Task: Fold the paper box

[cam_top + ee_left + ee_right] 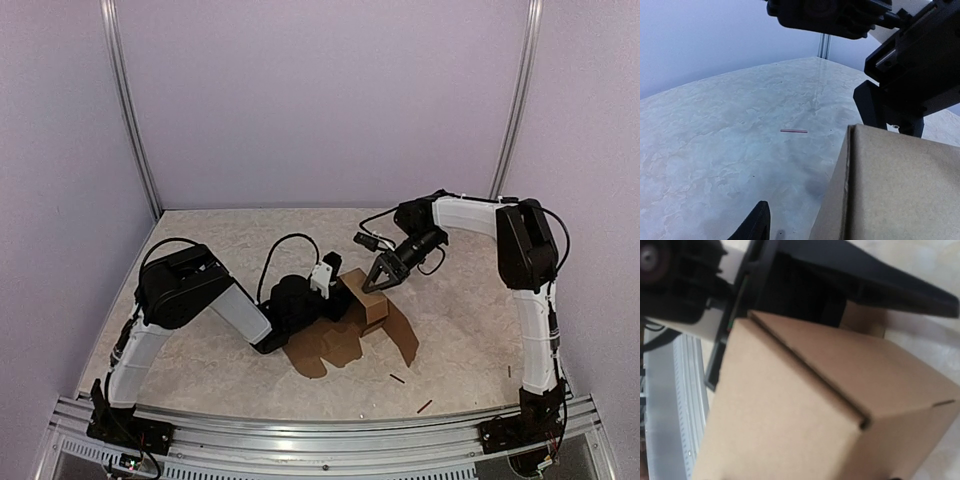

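Note:
The brown paper box point(368, 302) stands half folded mid-table, with flat flaps point(335, 348) still spread on the table in front of it. My left gripper point(343, 290) is at the box's left side. In the left wrist view one dark fingertip point(755, 226) stands apart from the box wall point(900, 185), and the other finger is hidden. My right gripper point(381, 278) hangs open just over the box's far right top edge, its fingers point(874, 107) showing behind the cardboard. The box point(790, 415) fills the right wrist view, so that gripper's own fingers are not seen there.
Thin dark sticks lie on the table: one point(397, 378) and another point(424, 406) near the front right, and one point(793, 131) beyond the box. The metal rail point(320, 425) runs along the near edge. Purple walls enclose the table.

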